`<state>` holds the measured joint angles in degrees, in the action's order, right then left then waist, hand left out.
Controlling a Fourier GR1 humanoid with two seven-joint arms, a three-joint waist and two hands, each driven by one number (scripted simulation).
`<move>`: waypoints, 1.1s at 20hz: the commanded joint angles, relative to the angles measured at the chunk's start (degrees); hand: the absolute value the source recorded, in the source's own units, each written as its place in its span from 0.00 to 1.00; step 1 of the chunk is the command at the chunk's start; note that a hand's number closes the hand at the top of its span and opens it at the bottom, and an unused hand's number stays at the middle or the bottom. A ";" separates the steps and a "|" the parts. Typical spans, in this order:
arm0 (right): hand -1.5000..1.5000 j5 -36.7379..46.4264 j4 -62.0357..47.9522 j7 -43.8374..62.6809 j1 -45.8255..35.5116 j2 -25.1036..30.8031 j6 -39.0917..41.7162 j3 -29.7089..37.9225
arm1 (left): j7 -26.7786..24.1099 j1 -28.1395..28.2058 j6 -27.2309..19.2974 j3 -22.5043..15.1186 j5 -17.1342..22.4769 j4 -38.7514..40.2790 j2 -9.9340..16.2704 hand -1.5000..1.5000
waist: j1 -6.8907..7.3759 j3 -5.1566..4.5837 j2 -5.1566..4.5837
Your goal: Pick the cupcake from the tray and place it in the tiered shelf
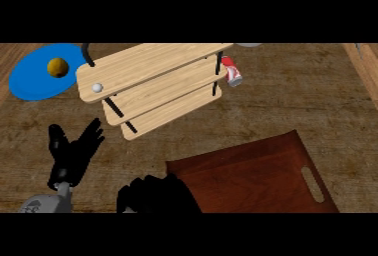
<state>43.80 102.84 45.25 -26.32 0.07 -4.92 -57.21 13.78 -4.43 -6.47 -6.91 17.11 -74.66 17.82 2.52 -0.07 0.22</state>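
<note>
On a wooden surface (295, 100), the left hand (74, 150) rests open at lower left, fingers up. The right hand (159, 195) sits curled at the dark tray's (258, 175) near-left corner; what it holds, if anything, cannot be told. No cupcake is visible. The tiered shelf (155, 75) stands beyond, a small white ball (97, 87) on its top board, a red can (232, 70) beside it, and a blue plate (37, 80) bearing a round brown item (58, 67).

The wooden counter (295, 95) carries a dark brown tray (251, 175) near the front, a pale tiered shelf (151, 82) behind it, and a blue plate (37, 75) at the far left. A red can (232, 70) lies just beside the shelf's right end. A small white ball (97, 87) sits on the shelf's top board, and a brownish round item (58, 67) rests on the plate.
</note>
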 commanded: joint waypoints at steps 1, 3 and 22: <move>1.00 -3.27 12.60 10.49 -9.53 -0.07 5.84 3.84 | -1.67 1.04 0.28 1.31 0.11 1.54 0.03 0.50 | -1.89 -0.04 0.14; 1.00 -5.50 16.08 17.28 -14.15 -0.07 10.10 6.28 | -0.25 2.03 -0.91 -0.20 -0.85 -1.42 -0.93 0.50 | -1.88 -0.01 0.20; 1.00 -18.37 -12.81 11.52 -48.26 0.20 13.69 43.30 | 1.03 2.67 0.33 2.03 -1.25 -3.15 -0.98 0.50 | -1.63 0.02 -0.24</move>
<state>24.13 98.54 58.88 -70.86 0.37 8.73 -17.47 14.23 -2.50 -6.09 -4.84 16.11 -76.33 17.12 0.66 -0.06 0.11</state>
